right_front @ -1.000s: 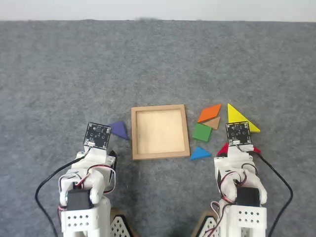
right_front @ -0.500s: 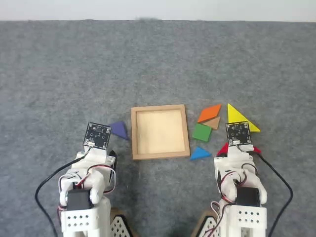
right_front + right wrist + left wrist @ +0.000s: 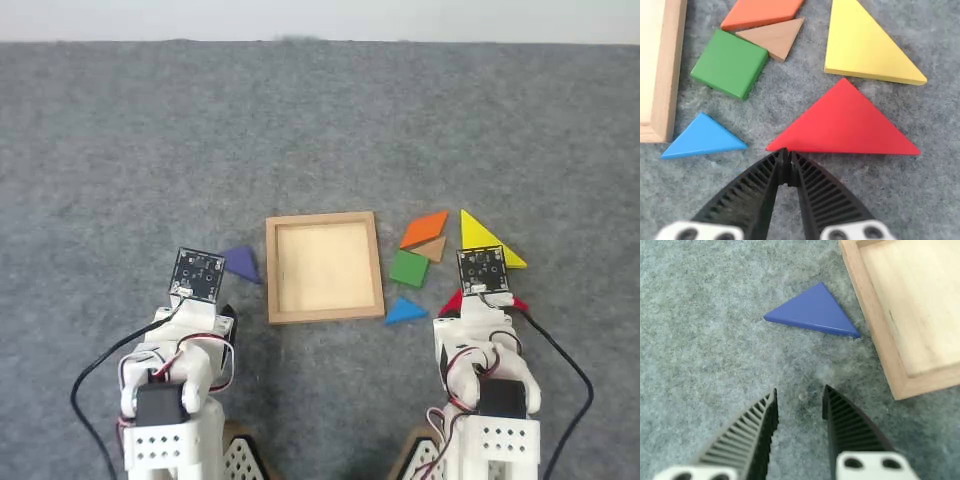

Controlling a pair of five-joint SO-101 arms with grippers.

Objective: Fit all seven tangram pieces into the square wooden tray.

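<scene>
While my left gripper (image 3: pixel 799 392) hangs spread above the carpet (image 3: pixel 700 340), the blue triangle (image 3: pixel 812 312) lies at nine o'clock of the wooden tray (image 3: pixel 325 217); at its three o'clock my right gripper (image 3: pixel 786 152) is pressed together (tips at the red triangle (image 3: pixel 845 122)).

From above, the right arm (image 3: pixel 487 335) covers most of the red triangle (image 3: pixel 451 301); both wrist views crop the tray (image 3: pixel 867 315).

my left arm (image 3: pixel 192 368) and right arm (image 3: pixel 478 322) were chunky white plastic, black servos (image 3: pixel 160 407), square black board (image 3: pixel 198 274) on each wrist, skinny red and white wires (image 3: pixel 453 372), fat black cables (image 3: pixel 75 398), left gripper (image 3: pixel 799 402) and right gripper (image 3: pixel 786 159) were black, ribbed, white-based
</scene>
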